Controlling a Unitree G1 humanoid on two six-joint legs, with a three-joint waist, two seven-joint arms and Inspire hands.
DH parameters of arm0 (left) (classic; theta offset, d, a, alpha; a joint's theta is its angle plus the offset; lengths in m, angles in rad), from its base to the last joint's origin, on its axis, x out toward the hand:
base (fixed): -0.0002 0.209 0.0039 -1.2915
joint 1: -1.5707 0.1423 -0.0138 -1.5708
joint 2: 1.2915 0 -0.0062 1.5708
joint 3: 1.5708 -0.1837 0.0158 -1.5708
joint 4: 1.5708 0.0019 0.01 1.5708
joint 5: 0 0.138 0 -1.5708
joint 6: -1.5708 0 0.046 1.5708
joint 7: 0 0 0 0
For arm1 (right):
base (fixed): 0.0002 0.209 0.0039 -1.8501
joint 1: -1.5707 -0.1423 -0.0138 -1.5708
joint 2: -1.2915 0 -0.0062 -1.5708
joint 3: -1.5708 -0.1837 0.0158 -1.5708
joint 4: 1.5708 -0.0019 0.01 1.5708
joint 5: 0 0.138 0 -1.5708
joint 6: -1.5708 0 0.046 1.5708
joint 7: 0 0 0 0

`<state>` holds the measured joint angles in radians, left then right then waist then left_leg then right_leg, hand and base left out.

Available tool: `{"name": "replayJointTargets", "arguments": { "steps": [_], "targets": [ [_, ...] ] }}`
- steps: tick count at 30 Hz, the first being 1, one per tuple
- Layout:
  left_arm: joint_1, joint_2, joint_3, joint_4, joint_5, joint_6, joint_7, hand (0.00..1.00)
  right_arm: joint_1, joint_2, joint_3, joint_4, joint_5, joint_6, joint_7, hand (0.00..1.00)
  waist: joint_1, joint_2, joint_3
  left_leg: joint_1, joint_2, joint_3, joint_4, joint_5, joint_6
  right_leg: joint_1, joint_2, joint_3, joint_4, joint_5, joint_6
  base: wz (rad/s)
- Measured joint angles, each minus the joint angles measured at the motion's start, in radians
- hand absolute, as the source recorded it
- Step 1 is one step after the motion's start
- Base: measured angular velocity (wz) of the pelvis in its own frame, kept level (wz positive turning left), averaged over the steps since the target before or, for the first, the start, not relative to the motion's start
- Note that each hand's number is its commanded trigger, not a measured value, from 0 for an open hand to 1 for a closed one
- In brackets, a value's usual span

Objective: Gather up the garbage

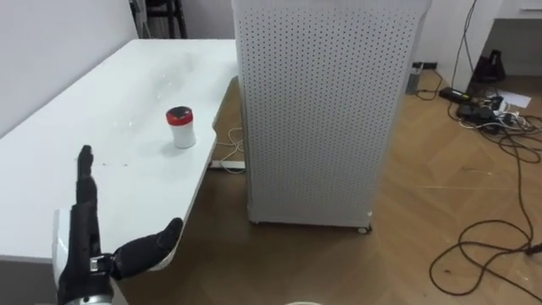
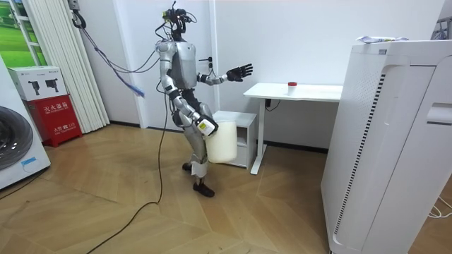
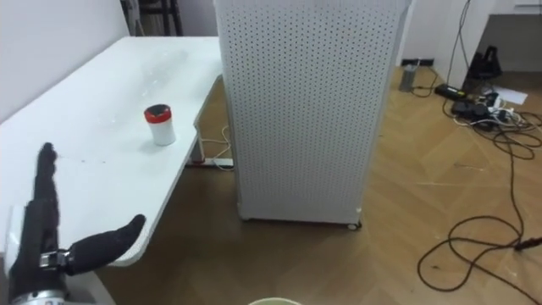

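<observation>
A small white cup with a red lid (image 1: 180, 127) stands upright on the white desk (image 1: 102, 110), out past the middle towards its right edge. My left hand (image 1: 83, 241) is raised over the desk's near corner, open with straight fingers and the thumb spread, well short of the cup. In the room view I stand at the desk's end (image 2: 282, 92) with that hand (image 2: 240, 71) held out towards the cup (image 2: 292, 85). My right hand (image 2: 205, 127) hangs at my hip holding a white bin (image 2: 220, 141).
A tall white perforated cabinet (image 1: 326, 110) stands on the wood floor right beside the desk. Cables and a power strip (image 1: 487, 110) lie on the floor at the far right. A low white cabinet (image 2: 244, 134) sits beside the desk.
</observation>
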<state>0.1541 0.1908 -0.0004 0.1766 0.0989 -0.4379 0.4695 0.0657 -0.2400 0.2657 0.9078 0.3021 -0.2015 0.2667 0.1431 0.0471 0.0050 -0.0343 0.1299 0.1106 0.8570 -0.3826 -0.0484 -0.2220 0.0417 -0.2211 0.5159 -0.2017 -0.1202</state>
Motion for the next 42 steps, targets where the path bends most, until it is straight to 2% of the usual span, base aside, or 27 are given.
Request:
{"name": "replayJointTargets", "arguments": {
  "steps": [1,2,3,4,6,8,9,10,11,12,13,14,15,16,18,19,20,24,26,27,28,29,31,33,37,40,42],
  "targets": [
    [0.0,0.0,-0.001,0.0,-0.023,0.003,0.0,0.0,0.001,-0.005,0.009,0.0,0.0,0.0,-0.001,1.0,-0.001,-0.001,0.0014,-0.063,0.004,-0.037,0.136,0.089,-0.011,0.016,0.005,0.003,0.016,-0.02,-0.008,-0.22],
    [0.001,0.0,-0.001,0.0,-0.036,0.003,0.002,0.0,0.004,-0.005,0.01,0.0,-0.003,0.001,-0.003,1.0,-0.001,-0.008,0.0027,-0.105,0.01,-0.042,0.22,0.192,-0.012,0.035,0.009,0.012,0.022,-0.037,-0.013,-0.18],
    [0.001,0.0,-0.001,0.0,-0.038,0.003,0.003,0.0,0.004,-0.005,0.01,0.0,-0.003,0.001,-0.004,1.0,-0.001,-0.012,0.003,-0.119,0.015,-0.039,0.245,0.237,-0.014,0.045,0.011,0.015,0.021,-0.042,-0.016,-0.1],
    [-0.001,0.0,-0.002,0.0,-0.04,0.003,0.003,0.0,0.003,-0.006,0.009,-0.002,-0.002,0.001,-0.011,1.0,-0.003,-0.027,0.0083,-0.141,0.016,-0.044,0.275,0.287,-0.019,0.06,0.01,0.02,0.021,-0.053,-0.023,0.14],
    [-0.005,0.0,-0.005,0.0,-0.04,0.003,0.003,0.0,0.002,-0.009,0.007,-0.01,-0.002,0.002,-0.038,1.0,-0.03,-0.037,0.0136,-0.183,0.013,-0.07,0.258,0.238,-0.005,0.067,0.01,0.021,0.017,-0.058,-0.025,0.22],
    [-0.002,-0.001,-0.005,0.004,-0.038,0.003,0.01,0.0,0.002,-0.008,0.008,-0.01,-0.003,0.011,-0.075,1.0,-0.026,-0.055,0.0229,-0.224,0.012,-0.082,0.119,0.159,-0.009,0.078,0.004,0.028,-0.004,-0.059,-0.029,-0.11],
    [-0.001,-0.001,-0.005,0.005,-0.038,0.003,0.015,0.0,0.002,-0.009,0.008,-0.01,-0.003,0.012,-0.082,1.0,-0.024,-0.058,0.0248,-0.236,0.011,-0.085,0.067,0.151,-0.011,0.08,0.004,0.027,-0.016,-0.058,-0.029,-0.07],
    [-0.001,-0.001,-0.005,0.007,-0.04,0.003,0.024,0.0,0.002,-0.009,0.006,-0.01,-0.002,0.015,-0.094,1.0,-0.025,-0.063,0.0247,-0.263,-0.004,-0.095,-0.042,0.149,-0.013,0.084,0.0,0.026,-0.036,-0.057,-0.026,0.05],
    [0.001,-0.002,-0.006,0.008,-0.041,0.003,0.026,0.0,0.003,-0.009,0.006,-0.006,-0.001,0.017,-0.099,1.0,-0.025,-0.072,0.0197,-0.286,-0.022,-0.105,-0.162,0.152,-0.018,0.087,-0.006,0.032,-0.053,-0.059,-0.025,0.04],
    [0.001,-0.002,-0.006,0.008,-0.041,0.003,0.026,0.0,0.003,-0.008,0.006,-0.003,0.0,0.019,-0.103,1.0,-0.024,-0.074,0.0181,-0.295,-0.025,-0.107,-0.223,0.159,-0.021,0.088,-0.006,0.043,-0.06,-0.061,-0.022,-0.06],
    [0.003,-0.002,-0.007,0.008,-0.039,0.003,0.028,0.0,0.002,-0.008,0.006,0.011,0.001,0.02,-0.104,1.0,-0.02,-0.073,0.0165,-0.307,-0.039,-0.111,-0.335,0.179,-0.026,0.098,-0.01,0.047,-0.07,-0.062,-0.011,-0.23],
    [0.005,-0.002,-0.008,0.009,-0.038,0.003,0.029,0.0,0.002,-0.007,0.008,0.026,0.001,0.025,-0.104,1.0,-0.005,-0.068,0.0138,-0.315,-0.042,-0.11,-0.427,0.242,-0.02,0.102,-0.014,0.048,-0.065,-0.072,-0.003,-0.31],
    [0.005,-0.003,-0.007,0.01,-0.037,0.003,0.03,0.0,0.002,-0.005,0.009,0.033,0.0,0.03,-0.102,1.0,-0.001,-0.067,0.0115,-0.318,-0.045,-0.113,-0.456,0.28,-0.018,0.103,-0.015,0.056,-0.063,-0.078,0.003,-0.24],
    [0.007,-0.003,-0.007,0.01,-0.036,0.003,0.033,0.0,0.003,-0.001,0.008,0.041,-0.006,0.039,-0.101,1.0,0.0,-0.066,0.0019,-0.309,-0.058,-0.114,-0.485,0.326,-0.01,0.103,-0.024,0.055,-0.062,-0.093,0.022,-0.05],
    [0.009,-0.003,-0.007,0.011,-0.026,0.003,0.033,0.0,0.003,-0.003,0.007,0.041,-0.022,0.041,-0.101,1.0,0.002,-0.069,-0.0013,-0.288,-0.092,-0.115,-0.509,0.369,0.016,0.106,-0.048,0.049,-0.065,-0.106,0.046,-0.06],
    [0.015,-0.002,-0.004,0.014,-0.026,0.003,0.032,0.0,0.003,-0.001,0.006,0.04,-0.026,0.041,-0.102,1.0,0.007,-0.07,-0.0008,-0.274,-0.112,-0.108,-0.51,0.365,0.027,0.119,-0.066,0.024,-0.077,-0.112,0.057,-0.09],
    [0.016,-0.001,-0.005,0.018,-0.026,0.003,0.03,0.0,0.005,-0.001,0.006,0.036,-0.028,0.041,-0.103,1.0,0.004,-0.07,-0.0004,-0.266,-0.128,-0.105,-0.513,0.359,0.036,0.135,-0.081,0.02,-0.092,-0.117,0.068,0.0],
    [0.02,-0.001,-0.006,0.014,-0.023,0.003,0.032,0.0,0.007,0.007,0.007,0.021,-0.028,0.041,-0.103,1.0,0.009,-0.073,0.0001,-0.245,-0.143,-0.089,-0.508,0.321,0.052,0.181,-0.111,0.012,-0.139,-0.127,0.086,0.04],
    [0.02,-0.001,-0.01,0.012,-0.02,0.003,0.031,0.0,0.007,0.008,0.016,0.014,-0.029,0.041,-0.103,1.0,0.012,-0.081,0.0048,-0.232,-0.162,-0.086,-0.477,0.286,0.059,0.212,-0.13,-0.006,-0.138,-0.144,0.102,0.1],
    [0.02,-0.002,-0.01,0.01,-0.019,0.003,0.031,0.0,0.007,0.008,0.016,0.008,-0.03,0.041,-0.103,1.0,0.012,-0.082,0.005,-0.233,-0.164,-0.085,-0.471,0.276,0.062,0.215,-0.134,-0.01,-0.134,-0.15,0.105,0.18],
    [0.018,-0.002,-0.01,0.01,-0.018,0.003,0.032,0.0,0.006,0.007,0.016,-0.006,-0.03,0.044,-0.104,1.0,0.007,-0.086,0.0077,-0.233,-0.178,-0.084,-0.455,0.261,0.069,0.224,-0.147,-0.023,-0.122,-0.163,0.112,0.27],
    [0.02,-0.002,-0.012,0.013,-0.018,0.003,0.032,0.0,0.006,0.005,0.016,-0.012,-0.03,0.049,-0.104,1.0,0.004,-0.088,0.0087,-0.228,-0.18,-0.081,-0.439,0.245,0.077,0.229,-0.159,-0.031,-0.095,-0.172,0.127,0.21],
    [0.023,-0.002,-0.01,0.013,-0.018,0.002,0.035,0.0,0.006,0.006,0.017,-0.012,-0.032,0.05,-0.104,1.0,0.014,-0.089,0.01,-0.206,-0.192,-0.072,-0.426,0.22,0.087,0.227,-0.177,-0.035,-0.038,-0.173,0.13,0.03],
    [0.016,-0.002,-0.007,0.013,-0.018,0.002,0.05,0.0,0.005,0.007,0.016,-0.016,-0.032,0.05,-0.103,1.0,0.005,-0.091,0.0078,-0.196,-0.194,-0.072,-0.418,0.205,0.1,0.233,-0.184,-0.06,-0.013,-0.169,0.138,0.2],
    [-0.002,0.001,-0.012,0.015,-0.018,0.002,0.088,0.0,-0.007,0.006,0.016,-0.018,-0.032,0.05,-0.103,1.0,0.002,-0.081,0.0124,-0.195,-0.199,-0.083,-0.405,0.188,0.121,0.241,-0.187,-0.066,-0.014,-0.143,0.178,0.1],
    [-0.002,0.004,-0.012,0.015,-0.019,0.002,0.098,0.0,-0.007,0.006,0.017,-0.019,-0.033,0.05,-0.102,1.0,0.002,-0.078,0.0141,-0.197,-0.214,-0.122,-0.406,0.185,0.126,0.25,-0.179,-0.049,-0.039,-0.132,0.182,0.06],
    [-0.002,0.008,-0.007,0.015,-0.019,0.002,0.102,0.0,-0.007,0.006,0.017,-0.019,-0.039,0.05,-0.102,1.0,0.007,-0.079,0.0136,-0.199,-0.219,-0.123,-0.406,0.185,0.127,0.282,-0.172,-0.057,-0.106,-0.128,0.182,0.0]
  ]
}}
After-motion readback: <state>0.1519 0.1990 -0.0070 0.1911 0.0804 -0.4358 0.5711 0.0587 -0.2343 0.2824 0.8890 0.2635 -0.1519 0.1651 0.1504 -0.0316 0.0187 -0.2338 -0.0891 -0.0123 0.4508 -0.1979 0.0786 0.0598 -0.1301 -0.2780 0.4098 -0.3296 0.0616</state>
